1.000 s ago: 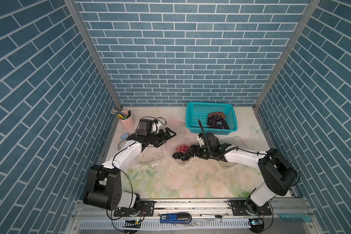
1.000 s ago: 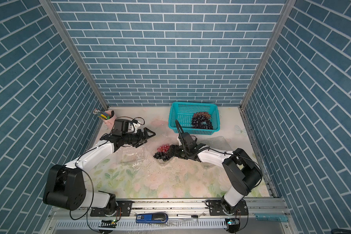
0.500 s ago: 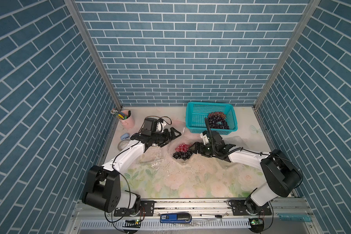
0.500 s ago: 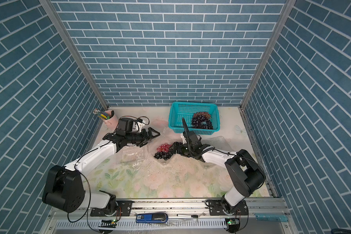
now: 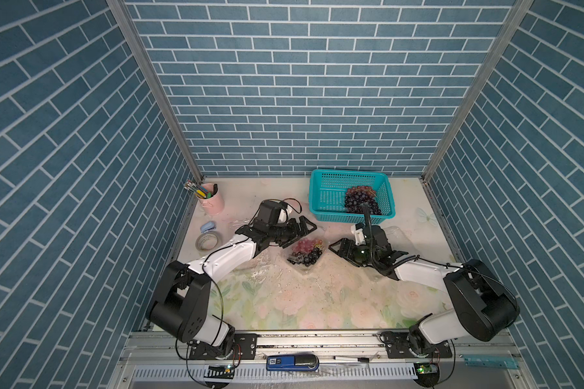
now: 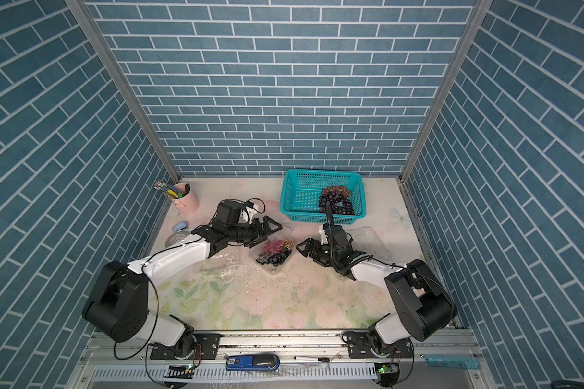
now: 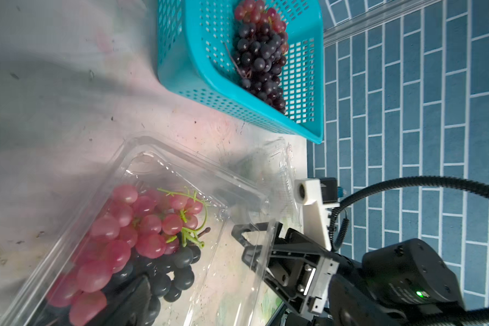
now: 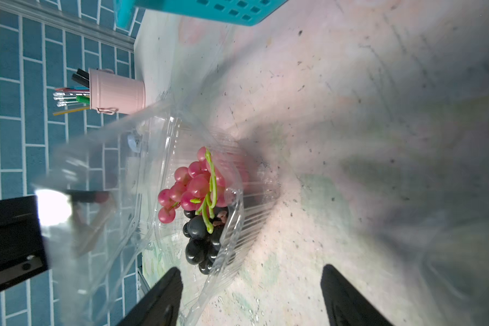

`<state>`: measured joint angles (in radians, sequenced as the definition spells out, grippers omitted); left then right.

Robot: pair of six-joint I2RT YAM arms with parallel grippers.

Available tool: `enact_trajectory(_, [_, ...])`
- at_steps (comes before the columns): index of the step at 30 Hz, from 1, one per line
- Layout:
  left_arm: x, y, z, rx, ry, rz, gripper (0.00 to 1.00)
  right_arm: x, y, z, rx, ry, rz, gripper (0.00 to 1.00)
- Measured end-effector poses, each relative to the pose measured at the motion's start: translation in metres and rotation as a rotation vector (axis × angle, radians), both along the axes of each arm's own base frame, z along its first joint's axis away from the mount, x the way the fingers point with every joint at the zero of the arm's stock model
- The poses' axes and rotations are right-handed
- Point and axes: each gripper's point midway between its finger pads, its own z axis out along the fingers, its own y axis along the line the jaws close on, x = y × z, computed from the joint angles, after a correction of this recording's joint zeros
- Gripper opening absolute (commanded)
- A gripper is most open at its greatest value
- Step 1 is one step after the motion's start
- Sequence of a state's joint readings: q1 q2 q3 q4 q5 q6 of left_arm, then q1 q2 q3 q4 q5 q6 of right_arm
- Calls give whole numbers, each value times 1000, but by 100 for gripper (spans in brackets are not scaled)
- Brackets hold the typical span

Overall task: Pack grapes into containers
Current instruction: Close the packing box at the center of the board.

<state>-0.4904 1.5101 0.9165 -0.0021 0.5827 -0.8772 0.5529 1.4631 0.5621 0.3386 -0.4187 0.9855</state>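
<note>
Roughly, grapes point(image 5: 304, 251) lie front-to-back, red end toward basket point(image 5: 327, 202)

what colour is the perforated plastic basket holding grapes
The perforated plastic basket is teal, clearest in the left wrist view.

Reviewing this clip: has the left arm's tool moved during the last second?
Yes. The left tool has travelled away from the pink pen cup toward the teal basket, ending beside the container of grapes.
</note>
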Motion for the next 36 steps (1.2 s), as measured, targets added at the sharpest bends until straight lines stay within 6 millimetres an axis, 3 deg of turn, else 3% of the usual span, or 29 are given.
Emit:
enact_trajectory(5, [-8, -10, -23, 11, 40, -4, 100, 8, -9, 3, 65, -1, -55, 66])
enact_trajectory(10, [-7, -13, -21, -4, 26, 8, 99, 18, -7, 9, 122, -12, -83, 53])
enact_trajectory(17, [-6, -12, -24, -4, 22, 17, 100, 26, 1, 2, 157, 7, -82, 41])
enact_trajectory(25, [-7, -11, -25, -5, 18, 19, 100, 40, 15, 9, 204, -6, -54, 35])
enact_trajectory(31, [-7, -11, -25, -6, 16, 19, 100, 40, 22, 1, 220, 21, -43, 25])
enact_trajectory(36, [-6, -11, -25, -7, 16, 19, 100, 37, 28, 1, 237, 21, -30, 25])
